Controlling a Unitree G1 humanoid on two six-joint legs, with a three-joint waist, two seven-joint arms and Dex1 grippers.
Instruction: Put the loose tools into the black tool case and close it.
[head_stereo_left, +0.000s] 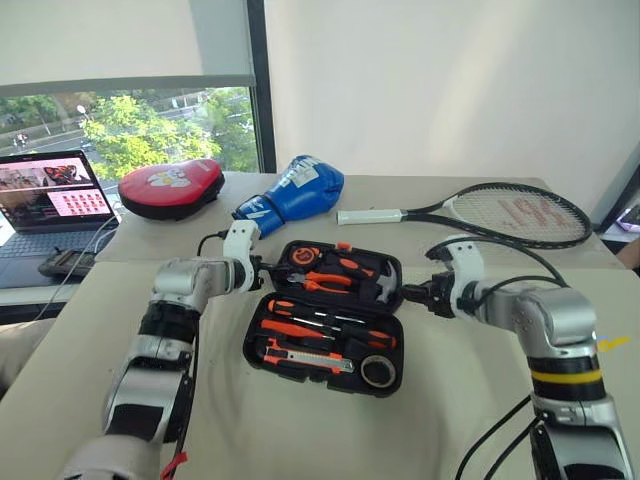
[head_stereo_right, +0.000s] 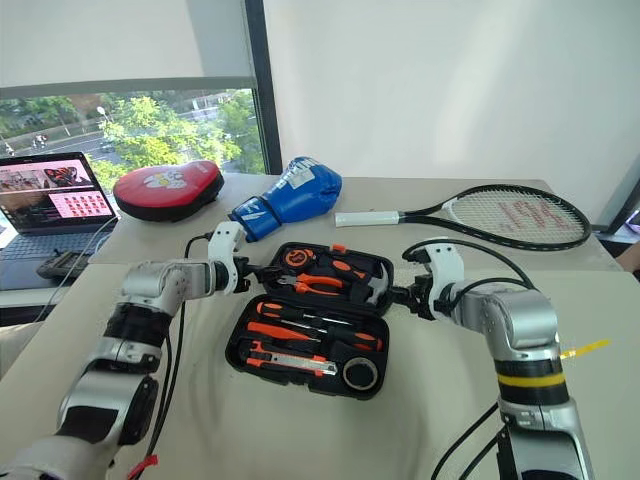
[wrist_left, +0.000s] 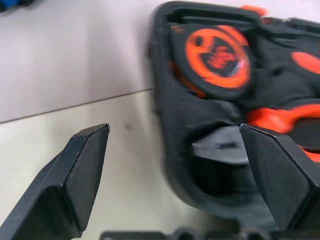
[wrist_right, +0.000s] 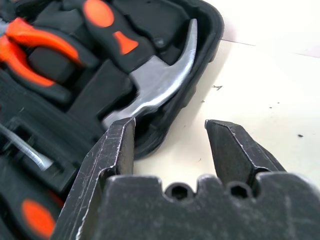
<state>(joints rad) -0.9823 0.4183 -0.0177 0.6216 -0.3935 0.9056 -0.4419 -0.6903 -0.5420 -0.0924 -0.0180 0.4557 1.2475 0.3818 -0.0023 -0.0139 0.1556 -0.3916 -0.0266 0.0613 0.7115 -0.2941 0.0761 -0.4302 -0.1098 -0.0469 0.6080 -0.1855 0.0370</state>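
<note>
The black tool case (head_stereo_left: 251, 350) lies open on the table between my arms. Two orange-and-black screwdrivers (head_stereo_left: 298, 328), a utility knife (head_stereo_left: 306, 359) and a black tape roll (head_stereo_left: 378, 372) sit in the recesses of its near half. The far half holds pliers (head_stereo_left: 326, 283), a hammer (wrist_right: 155, 80) and a round orange tape measure (wrist_left: 217, 56). My left gripper (wrist_left: 172, 131) is open, its fingers straddling the far half's left rim. At the far half's right rim, by the hammer head, my right gripper (wrist_right: 170, 123) is open with nothing between its fingers.
A tennis racket (head_stereo_left: 500, 212) lies behind the case to the right. Behind it to the left are a blue boxing glove (head_stereo_left: 295, 190) and a red pad (head_stereo_left: 172, 185). A laptop (head_stereo_left: 50, 200) stands at the far left. Cables trail from both wrists.
</note>
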